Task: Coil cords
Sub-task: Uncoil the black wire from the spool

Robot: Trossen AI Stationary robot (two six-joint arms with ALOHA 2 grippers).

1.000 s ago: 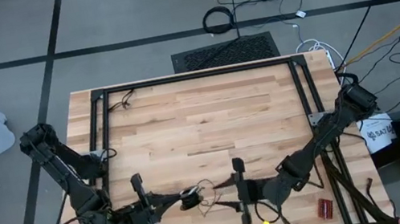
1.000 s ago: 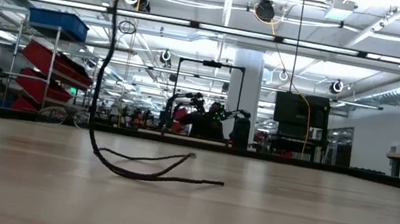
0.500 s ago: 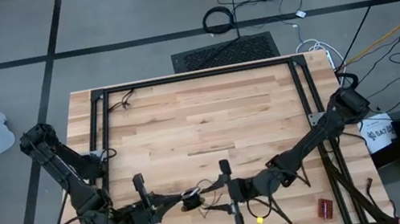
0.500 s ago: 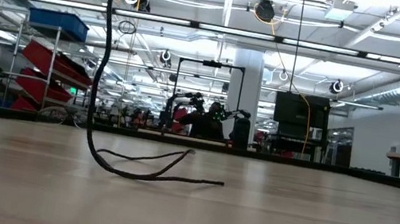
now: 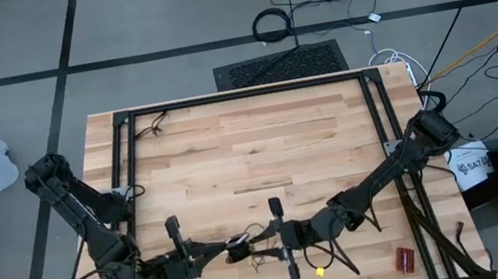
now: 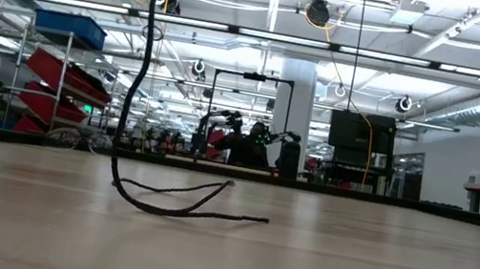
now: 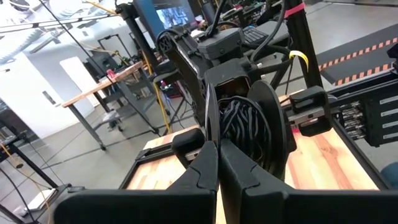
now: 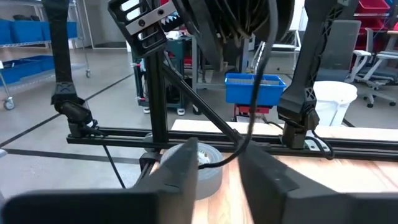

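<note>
A: Where was the cord [image 5: 258, 240]?

B: Near the counter's [image 5: 251, 149] front edge, around the middle. Wound part sat on the small black disc [image 5: 237, 250], which the left gripper [image 5: 230, 252] had clamped, jaws together on it.

A: And the right gripper [image 5: 271, 240]?

B: Just beside the disc on its right side, fingers partly apart with the thin wire running between them; couldn't tell if it was pinched.

A: Axis?

B: Loose wire ran roughly left-right between the two grippers. The right one was nearer the free length.

A: Room?

B: Lots of bare counter toward the back; front edge close.
</note>
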